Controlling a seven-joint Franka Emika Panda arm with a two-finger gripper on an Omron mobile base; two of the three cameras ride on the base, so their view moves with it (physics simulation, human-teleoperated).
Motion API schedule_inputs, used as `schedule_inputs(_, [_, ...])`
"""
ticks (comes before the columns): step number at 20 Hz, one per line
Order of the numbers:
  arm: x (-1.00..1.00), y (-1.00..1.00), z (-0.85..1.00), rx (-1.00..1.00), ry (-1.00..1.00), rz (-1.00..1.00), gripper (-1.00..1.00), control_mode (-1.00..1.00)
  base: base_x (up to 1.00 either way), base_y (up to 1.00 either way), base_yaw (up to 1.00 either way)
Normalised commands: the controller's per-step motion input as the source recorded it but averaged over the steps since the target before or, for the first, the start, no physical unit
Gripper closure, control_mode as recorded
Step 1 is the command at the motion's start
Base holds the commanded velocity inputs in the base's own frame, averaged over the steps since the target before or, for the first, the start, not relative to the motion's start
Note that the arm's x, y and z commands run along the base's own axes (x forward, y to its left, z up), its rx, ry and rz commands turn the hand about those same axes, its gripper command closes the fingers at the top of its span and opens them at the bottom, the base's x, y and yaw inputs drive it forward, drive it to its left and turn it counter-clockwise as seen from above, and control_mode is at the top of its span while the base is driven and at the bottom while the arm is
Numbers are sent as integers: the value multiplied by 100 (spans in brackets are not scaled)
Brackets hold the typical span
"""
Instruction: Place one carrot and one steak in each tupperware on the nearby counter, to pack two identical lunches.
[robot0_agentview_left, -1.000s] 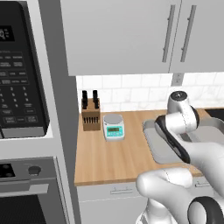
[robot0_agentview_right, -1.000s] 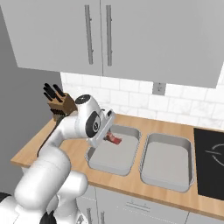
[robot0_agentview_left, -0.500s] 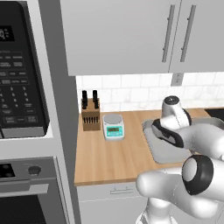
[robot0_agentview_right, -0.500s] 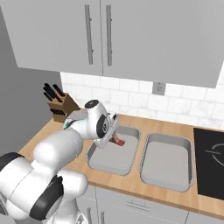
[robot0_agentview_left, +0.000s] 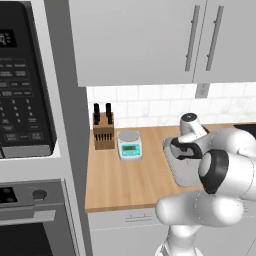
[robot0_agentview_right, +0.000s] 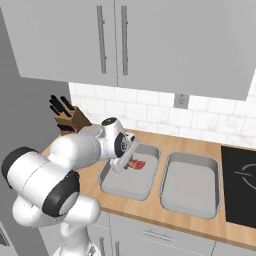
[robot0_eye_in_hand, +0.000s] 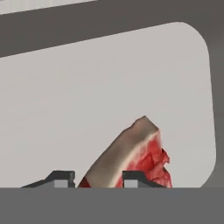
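Looking from left to right along the table (robot0_agentview_left: 135, 180), we first meet the microwave (robot0_agentview_left: 22, 80) set in the tall unit, with an oven (robot0_agentview_left: 30, 220) under it. Next on the wood stands a knife block (robot0_agentview_left: 103, 132), and just beside it a small scale (robot0_agentview_left: 129, 145). Past the scale lie 2 grey trays side by side. The left tray (robot0_agentview_right: 120, 185) holds 1 steak (robot0_agentview_right: 135, 164), which lies near the tray's middle in the right base view. The right tray (robot0_agentview_right: 190, 182) sits just beside the first, rims near each other. At the far right we see the dark stovetop (robot0_agentview_right: 240, 180).

The white arm bends over the left tray, and its claw (robot0_agentview_right: 125, 164) hangs low inside that tray, right at the steak. In the hand view the claw (robot0_eye_in_hand: 97, 177) shows its 2 dark tips, the left beside and the right over the steak (robot0_eye_in_hand: 135, 153), which rises between them with its pale fat edge up and red meat to the right. We cannot tell whether the tips press the meat or stand just clear of it.
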Motion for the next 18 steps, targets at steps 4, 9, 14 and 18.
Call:
schedule_inputs(4, [1,-2,-16,0,1,1,100,-100,0,0,0])
schedule_inputs(9, [-11,0,3,0,-3,0,-100,-100,0,0,0])
schedule_inputs(14, [-42,15,28,0,-9,0,-100,-100,0,0,0])
schedule_inputs(18, [-56,6,42,0,-6,0,-100,-100,0,0,0])
